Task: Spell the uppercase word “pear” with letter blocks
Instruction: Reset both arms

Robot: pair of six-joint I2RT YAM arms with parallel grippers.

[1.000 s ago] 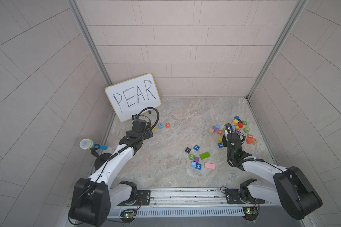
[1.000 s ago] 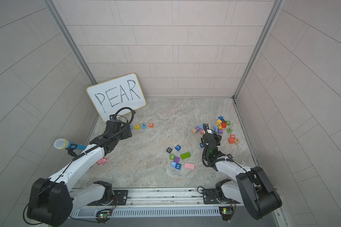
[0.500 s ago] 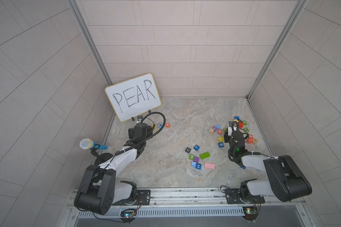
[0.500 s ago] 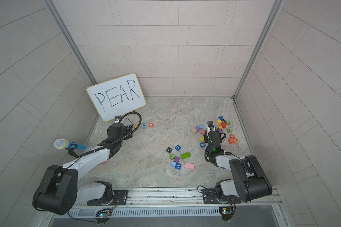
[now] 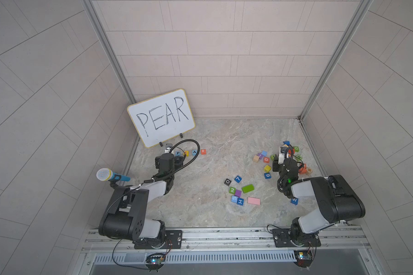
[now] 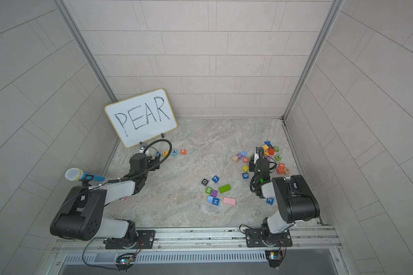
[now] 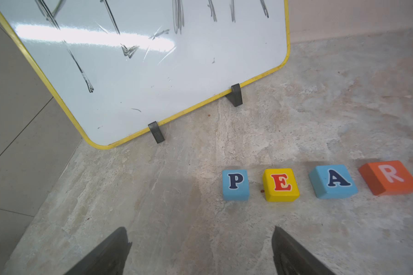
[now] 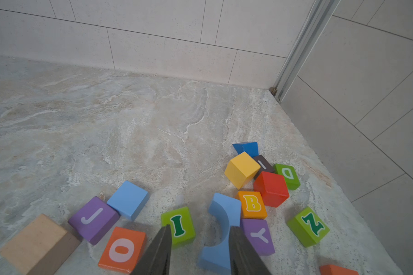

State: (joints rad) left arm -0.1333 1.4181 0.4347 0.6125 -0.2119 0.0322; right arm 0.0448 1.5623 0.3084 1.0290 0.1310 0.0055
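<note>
Since a second ago the left arm [image 5: 150,189] and the right arm [image 5: 301,190] have folded back toward their bases. The left one has drawn slightly away from the block row, which has kept its place.

On the left gripper [image 7: 199,228] the black fingers stand wide apart with nothing between them, short of the row over the marbled grey tabletop [image 7: 176,202].

The row runs along the foot of the yellow-framed whiteboard [image 7: 153,71] marked PEAR:
- light blue cube with dark P [image 7: 235,184]
- yellow cube with red E [image 7: 281,184]
- light blue cube with dark A [image 7: 332,182]
- orange-red cube with pale R [image 7: 391,177]

All four lie letter-up with small gaps between neighbours, and the R cube is turned somewhat askew.

On the right gripper [image 8: 200,227] the fingers stand a narrow gap apart and clamp nothing, above the loose pile of coloured blocks [image 8: 270,188]. A light blue arch block [image 8: 225,207] shows through the gap, just beside an orange B cube [image 8: 251,204].
</note>
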